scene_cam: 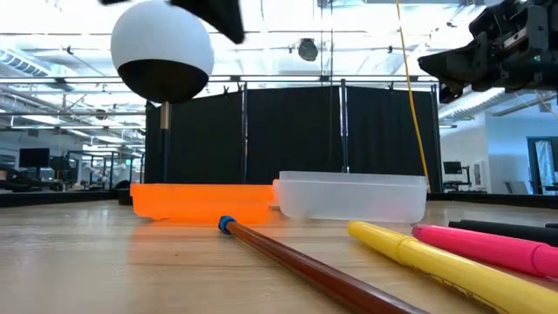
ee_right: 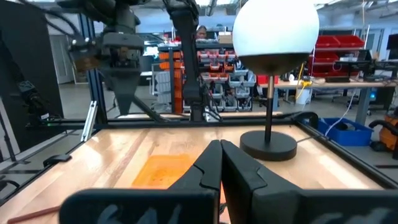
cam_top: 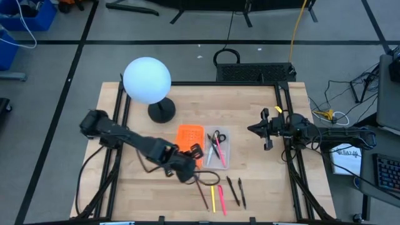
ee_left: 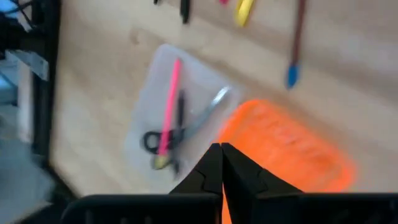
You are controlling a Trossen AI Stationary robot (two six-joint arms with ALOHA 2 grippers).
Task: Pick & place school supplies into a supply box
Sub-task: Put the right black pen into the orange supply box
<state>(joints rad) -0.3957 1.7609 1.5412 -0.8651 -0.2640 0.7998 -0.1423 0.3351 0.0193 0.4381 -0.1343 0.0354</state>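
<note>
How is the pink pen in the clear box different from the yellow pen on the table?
The pink pen lies inside the supply box, beside the scissors; the yellow pen lies outside the box, on the bare table. The pink pen is already put away, while the yellow pen is not yet packed. They also differ in colour. Both are thin and lying flat.

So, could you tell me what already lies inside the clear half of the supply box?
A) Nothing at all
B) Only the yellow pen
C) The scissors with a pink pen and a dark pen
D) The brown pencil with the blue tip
C: the left wrist view shows the black-handled scissors, a pink pen and a dark pen lying in the clear box.
</note>
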